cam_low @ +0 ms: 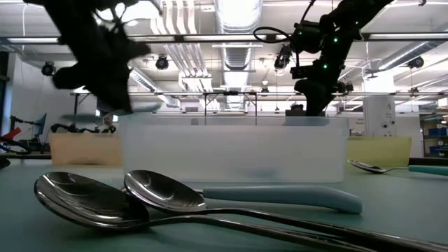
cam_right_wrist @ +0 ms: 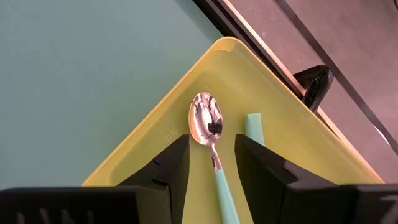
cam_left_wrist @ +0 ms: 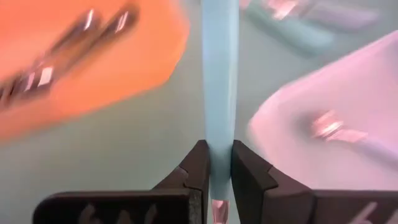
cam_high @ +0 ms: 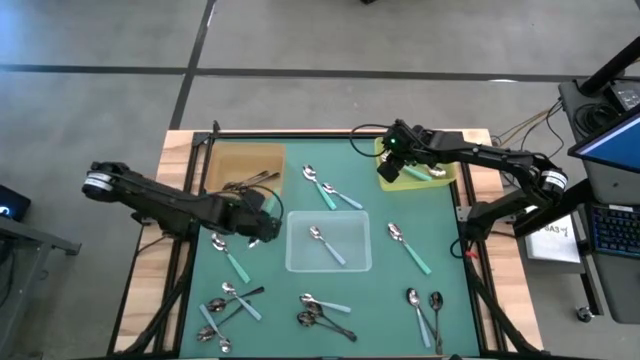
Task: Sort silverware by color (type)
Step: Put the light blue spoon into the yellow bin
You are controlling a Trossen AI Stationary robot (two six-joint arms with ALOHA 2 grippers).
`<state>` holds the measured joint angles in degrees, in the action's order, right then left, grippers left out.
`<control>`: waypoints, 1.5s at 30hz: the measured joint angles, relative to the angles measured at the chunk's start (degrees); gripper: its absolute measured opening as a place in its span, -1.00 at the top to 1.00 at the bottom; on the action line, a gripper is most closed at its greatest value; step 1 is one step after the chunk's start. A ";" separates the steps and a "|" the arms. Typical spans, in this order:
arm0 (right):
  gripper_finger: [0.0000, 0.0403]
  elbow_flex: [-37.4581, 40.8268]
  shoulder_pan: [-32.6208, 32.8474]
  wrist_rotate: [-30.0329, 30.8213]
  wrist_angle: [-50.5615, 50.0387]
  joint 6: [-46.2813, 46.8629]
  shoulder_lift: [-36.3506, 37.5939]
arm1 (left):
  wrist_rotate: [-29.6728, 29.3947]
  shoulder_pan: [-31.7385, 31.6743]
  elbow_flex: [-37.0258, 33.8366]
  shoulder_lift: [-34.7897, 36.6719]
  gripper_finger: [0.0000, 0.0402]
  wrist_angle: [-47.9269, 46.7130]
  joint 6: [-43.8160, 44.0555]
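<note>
Left gripper jaws are pinching a teal spoon handle. Right gripper jaws, spread, are straddling a teal-handled spoon in the yellow-green tray.

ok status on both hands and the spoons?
Left hand shut on teal-handled spoon, between brown tray and clear tray. Right hand open over teal-handled spoon in yellow tray. Nothing blocking.

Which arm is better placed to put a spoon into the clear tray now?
Left. The left gripper is shut on a teal spoon beside the clear tray; the right gripper hangs open over the yellow tray.
</note>
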<state>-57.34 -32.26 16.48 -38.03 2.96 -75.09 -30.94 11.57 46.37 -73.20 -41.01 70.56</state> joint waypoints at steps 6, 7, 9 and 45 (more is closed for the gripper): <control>0.40 0.02 0.01 0.01 0.26 -0.34 0.00 | -3.18 0.02 2.29 1.67 0.88 10.91 -13.90; 0.40 0.02 -0.01 0.01 1.11 -1.11 0.00 | -3.62 0.02 2.45 1.67 0.88 12.73 -15.89; 0.40 0.02 -0.01 0.00 3.07 -2.34 0.00 | -4.48 0.00 2.47 1.63 0.88 16.02 -18.51; 0.40 0.02 -0.01 -1.97 15.45 15.60 -0.84 | 12.68 -24.43 0.30 -16.11 0.88 66.84 -47.93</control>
<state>-57.32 -32.27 14.51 -22.58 18.56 -75.93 -18.26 -12.86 46.68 -89.31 25.83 22.63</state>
